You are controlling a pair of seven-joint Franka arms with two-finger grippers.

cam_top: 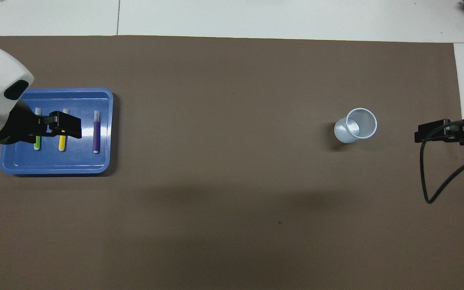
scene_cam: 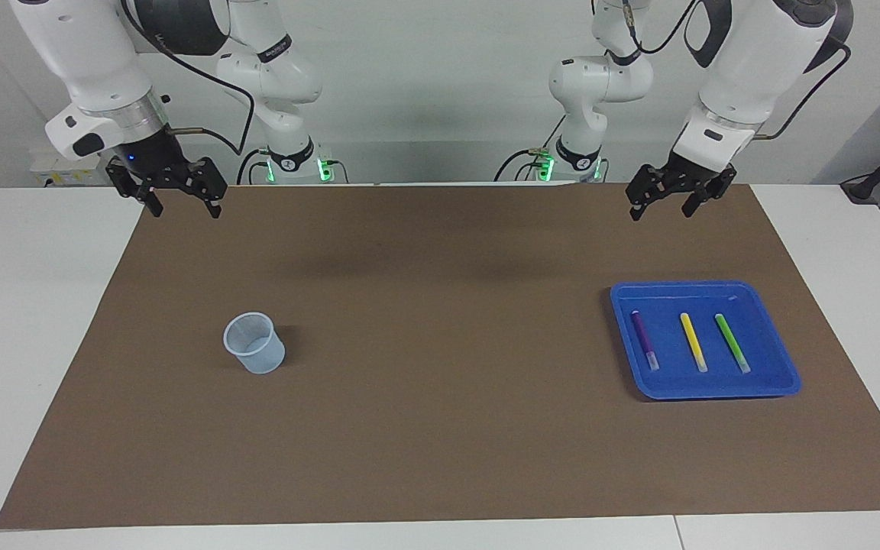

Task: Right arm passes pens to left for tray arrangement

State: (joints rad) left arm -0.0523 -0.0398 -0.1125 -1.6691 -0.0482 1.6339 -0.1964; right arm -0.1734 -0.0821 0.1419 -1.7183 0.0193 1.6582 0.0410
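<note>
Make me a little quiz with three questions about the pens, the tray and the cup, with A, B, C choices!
1. Where are the pens?
A. In the cup
B. In the blue tray
C. On the brown mat

2. How many pens are there?
A. Two
B. Three
C. Five

3. What is in the cup?
A. Nothing
B. One pen
C. All the pens

Answers:
1 B: the purple pen, yellow pen and green pen lie side by side in the tray.
2 B: one of each colour shows.
3 A: the overhead view shows its bare inside.
</note>
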